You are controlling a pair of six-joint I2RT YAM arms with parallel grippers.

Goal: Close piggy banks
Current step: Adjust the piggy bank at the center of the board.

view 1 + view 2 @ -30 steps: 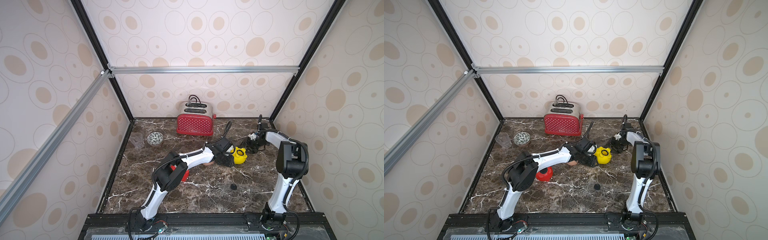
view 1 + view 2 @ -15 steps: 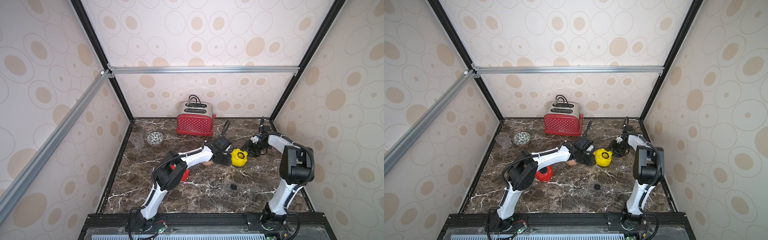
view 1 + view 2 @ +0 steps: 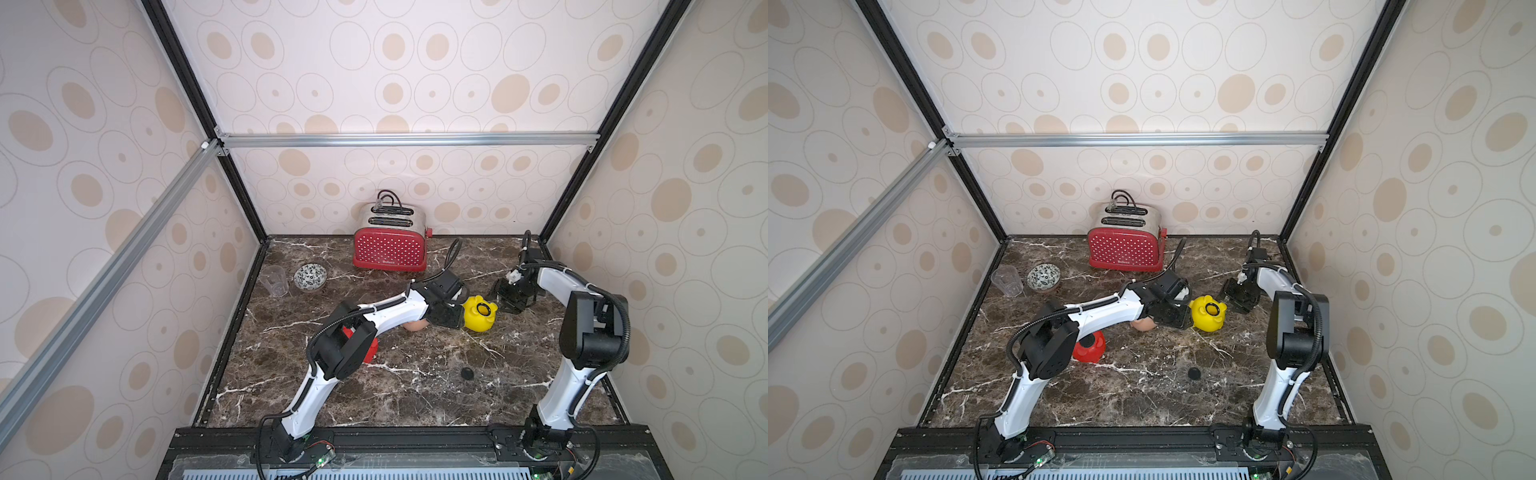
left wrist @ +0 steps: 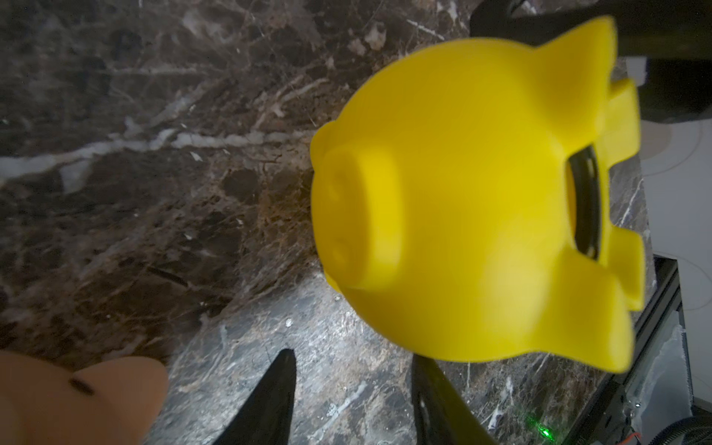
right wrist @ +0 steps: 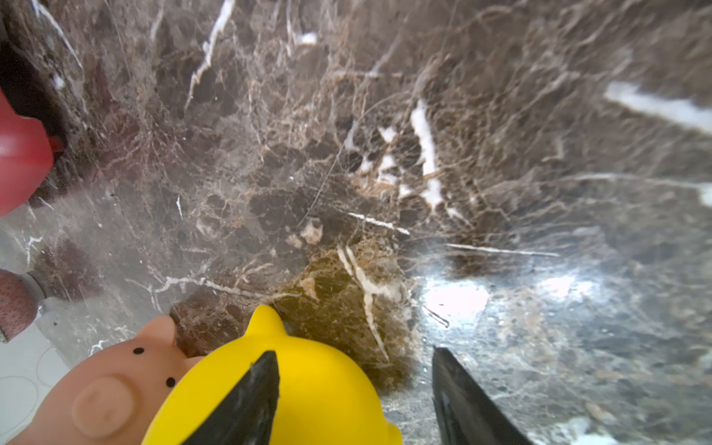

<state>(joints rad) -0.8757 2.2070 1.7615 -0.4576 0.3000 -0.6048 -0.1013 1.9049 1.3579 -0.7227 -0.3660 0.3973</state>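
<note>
The dark brown marble desk (image 3: 415,399), veined in white, carries everything. At its back edge stands the red polka-dot toaster (image 3: 390,249) with a steel top. The white left arm (image 3: 386,311) stretches to the middle of the desk. There the left gripper (image 4: 354,400) is released, its jaws apart with only bare marble between them. Its tips lie just beside the yellow rounded plastic piggy bank (image 3: 480,314). On the pig's other side the right gripper (image 5: 352,397) hangs low, likewise released, jaws spread and grasping nothing.

We see the yellow pig on its back between the two grippers, four stubby legs up. In the left wrist view its flat round snout faces us. A black ring shows in its round belly hole; we cannot tell whether it is fully seated.

The peach-pink rounded plastic piggy bank (image 5: 111,385) lies just beside the yellow one, mostly under the left arm in both top views. It shows a round snout and small black dot eyes. The red rounded plastic piggy bank (image 3: 1089,348) rests nearer the front left, partly behind that arm's elbow, with a dark spot on its upper side.

A small black round disc (image 3: 467,373) lies alone on the desk, well apart from all three.
</note>
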